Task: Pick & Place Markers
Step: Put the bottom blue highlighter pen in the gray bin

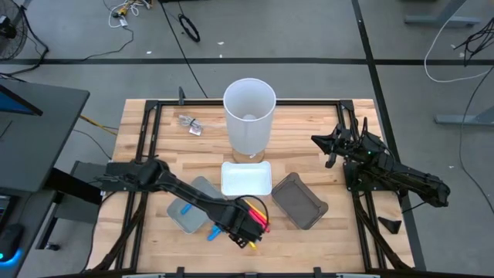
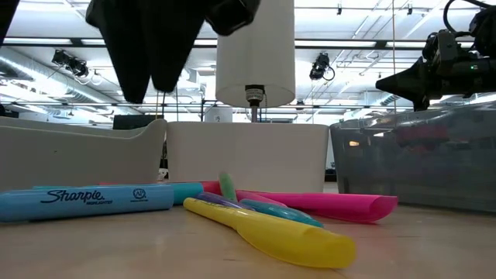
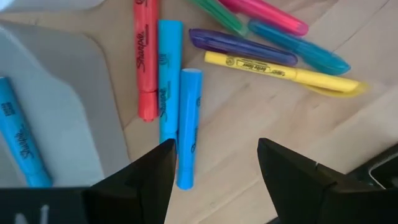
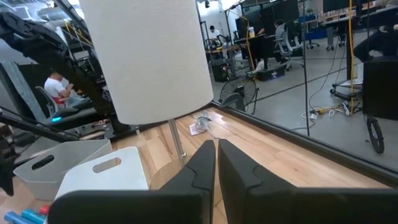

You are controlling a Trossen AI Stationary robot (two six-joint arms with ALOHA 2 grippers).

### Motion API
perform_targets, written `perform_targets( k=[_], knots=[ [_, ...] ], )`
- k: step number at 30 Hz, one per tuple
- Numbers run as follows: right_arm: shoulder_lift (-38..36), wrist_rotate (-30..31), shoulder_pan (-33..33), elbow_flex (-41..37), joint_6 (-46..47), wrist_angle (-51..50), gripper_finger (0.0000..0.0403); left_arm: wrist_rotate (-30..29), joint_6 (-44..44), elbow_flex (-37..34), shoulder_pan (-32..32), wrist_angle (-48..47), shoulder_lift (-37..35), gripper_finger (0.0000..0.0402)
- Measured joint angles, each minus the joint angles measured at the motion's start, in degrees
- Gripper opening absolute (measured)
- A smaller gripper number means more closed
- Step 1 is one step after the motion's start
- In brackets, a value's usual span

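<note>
The left claw (image 1: 248, 225) hangs released over the loose markers (image 1: 258, 215), which lie on the wooden surface (image 1: 309, 131) just in front of the white tray (image 1: 247, 178). In the left wrist view its two dark fingers (image 3: 146, 177) stand wide apart, framing the end of a light blue marker (image 3: 188, 124) that lies beside a longer blue one (image 3: 168, 81) and a red one (image 3: 147, 59). That spread looks meant to let the claw drop around a single pen. A purple marker (image 3: 242, 46), a yellow marker (image 3: 280, 71), a teal one (image 3: 298, 45), a pink one (image 3: 264, 14) and a green one (image 3: 217, 15) are fanned out nearby, touching or crossing. One blue marker (image 1: 183, 209) already rests in the light grey tray (image 1: 193, 205), left of the white tray, so sorting seems partly done. The dark grey tray (image 1: 299, 201) sits right of the white tray. The right claw (image 1: 333, 143) waits clenched and empty, behind the dark grey tray, clear of the work.
</note>
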Motion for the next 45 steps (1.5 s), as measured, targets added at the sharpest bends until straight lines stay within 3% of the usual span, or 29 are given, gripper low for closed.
perform_targets(
  k=[27, 45],
  knots=[
    [0.00, -0.02, -0.02, 0.00, 0.02, 0.09, 0.0024, -2.54, 0.30, -0.70, -1.38, 4.19, 7.70, 0.0233],
    [0.00, -0.01, -0.02, 0.01, 0.01, 0.11, 0.0024, -3.48, 0.76, -0.81, -1.92, 6.15, 9.05, 0.0233]
  ],
)
